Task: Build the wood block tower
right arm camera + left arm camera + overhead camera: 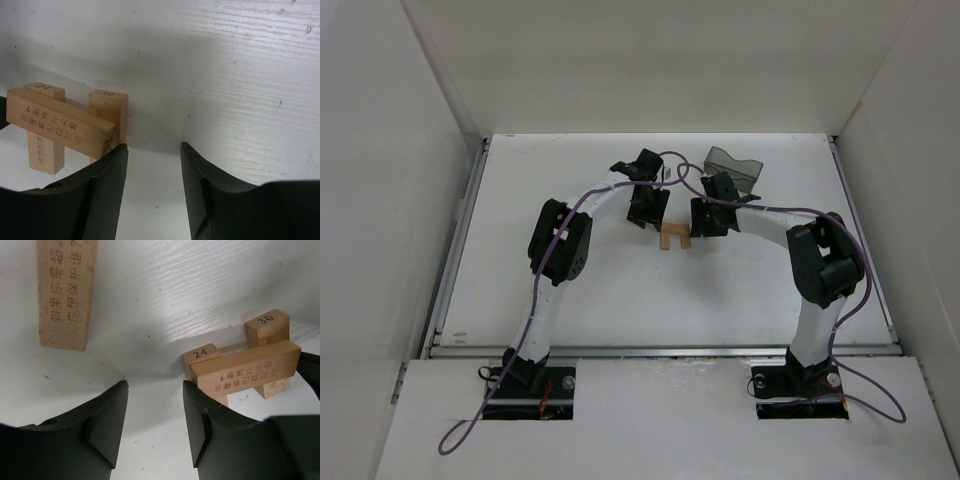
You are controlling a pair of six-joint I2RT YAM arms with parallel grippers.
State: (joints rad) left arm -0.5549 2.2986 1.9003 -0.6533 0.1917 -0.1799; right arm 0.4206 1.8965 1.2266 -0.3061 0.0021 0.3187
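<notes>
The tower [675, 239] sits mid-table: two tan bars lying parallel with a third laid crosswise on top. In the left wrist view the tower [245, 360] is to the right of my open left gripper [155, 390], whose right finger [200, 410] is close to the top bar's end. A loose wood block [65, 295] lies on the table at the upper left of that view. In the right wrist view the tower [65, 125] is to the left of my open right gripper [152, 147]. Both grippers, left [647, 215] and right [705, 225], flank the tower and hold nothing.
A dark grey translucent plastic bin [734, 170] stands behind the right gripper. White walls enclose the table on the left, back and right. A metal rail [660, 350] runs along the near edge of the table.
</notes>
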